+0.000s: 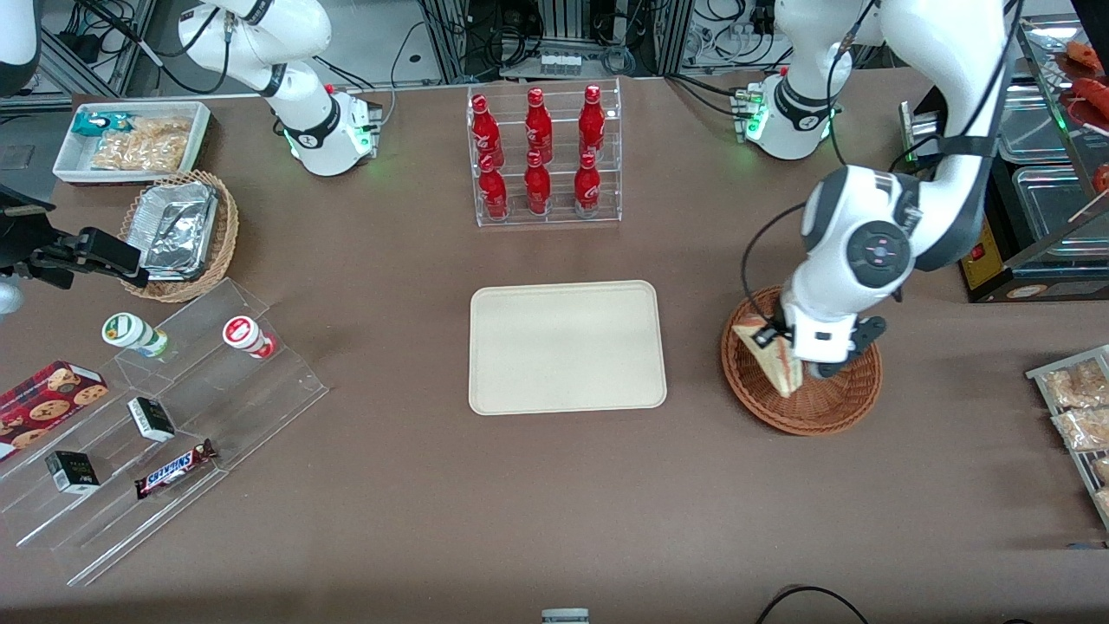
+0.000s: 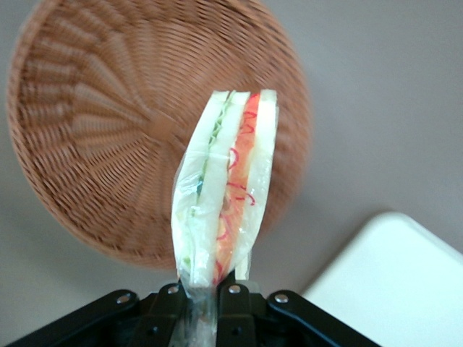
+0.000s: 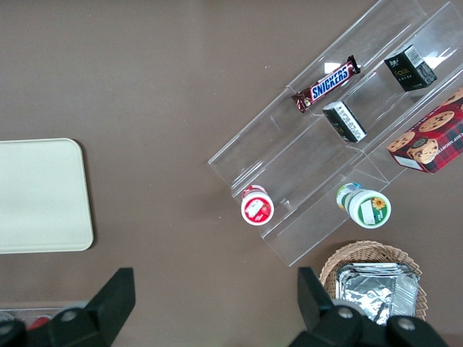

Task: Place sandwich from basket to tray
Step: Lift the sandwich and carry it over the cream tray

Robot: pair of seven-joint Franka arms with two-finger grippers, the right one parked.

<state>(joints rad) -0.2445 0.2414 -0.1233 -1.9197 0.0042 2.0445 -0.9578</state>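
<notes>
The sandwich (image 1: pixel 771 357) (image 2: pixel 228 188), a clear-wrapped wedge of pale bread with green and red-orange filling, hangs above the round reddish-brown wicker basket (image 1: pixel 823 409) (image 2: pixel 94 123). My left gripper (image 1: pixel 777 341) (image 2: pixel 205 300) is shut on the wrapper at the wedge's end, holding it lifted over the basket's edge nearest the tray. The cream-beige tray (image 1: pixel 567 347) (image 2: pixel 398 289) (image 3: pixel 40 195) lies flat beside the basket, toward the middle of the table, with nothing on it.
A clear rack of red bottles (image 1: pixel 544 156) stands farther from the front camera than the tray. Bagged snacks (image 1: pixel 1079 407) lie at the working arm's end. A tiered acrylic stand (image 1: pixel 147 425) with snacks and a tan basket of foil containers (image 1: pixel 178 234) sit toward the parked arm's end.
</notes>
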